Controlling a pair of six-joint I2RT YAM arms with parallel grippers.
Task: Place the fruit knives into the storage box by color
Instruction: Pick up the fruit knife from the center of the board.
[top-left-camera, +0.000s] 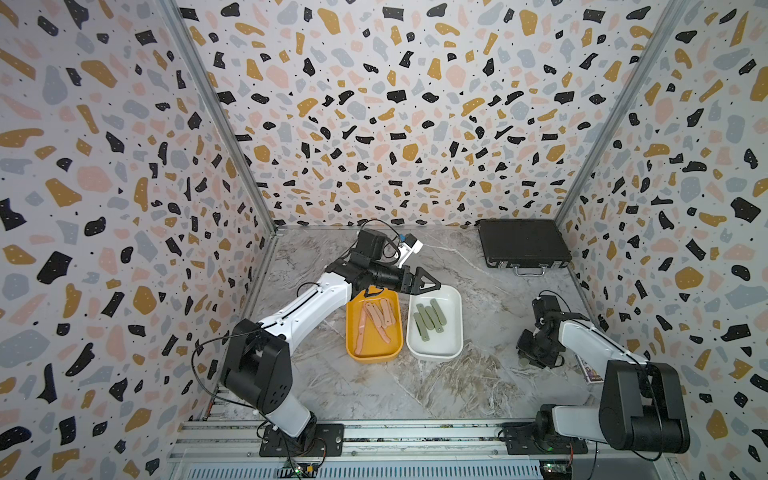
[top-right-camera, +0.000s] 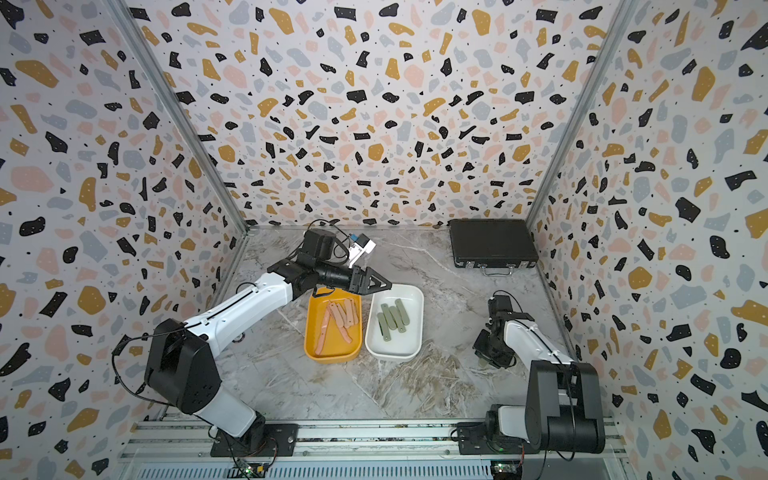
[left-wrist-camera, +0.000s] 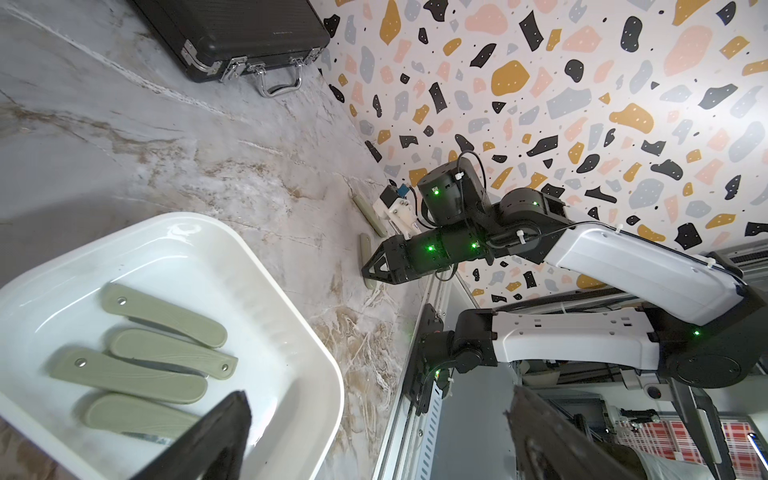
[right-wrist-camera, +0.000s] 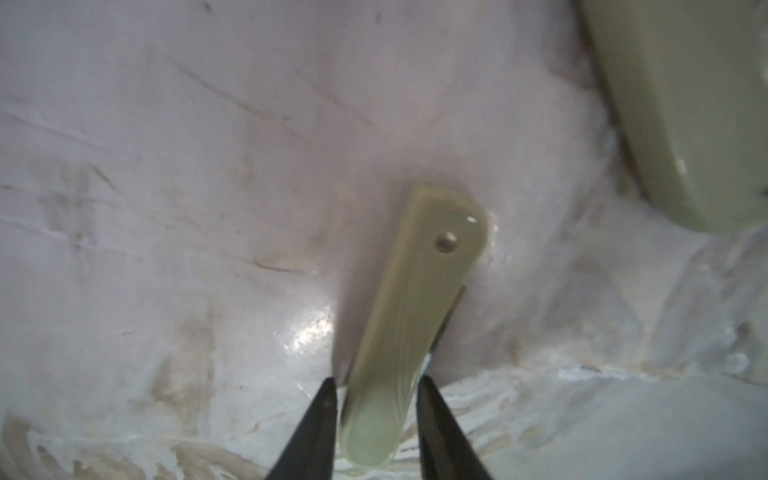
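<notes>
four green knives (left-wrist-camera: 129, 376) lie in the white tray (left-wrist-camera: 257, 266), pink ones (top-left-camera: 377, 318) in the yellow tray (top-left-camera: 352, 316) — colour decides. our right fingers (right-wrist-camera: 440, 428) pinch another green knife (right-wrist-camera: 407, 324) flat on the worktop (top-left-camera: 415, 386), ready for lifting; our left fingers (left-wrist-camera: 220, 436) hang spread, out of the way.

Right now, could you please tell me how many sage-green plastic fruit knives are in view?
6 sage-green knives. Four lie in the white rectangular tray; one lies on the marble table between the fingers of the right gripper; another lies nearby. More may be hidden.
</notes>
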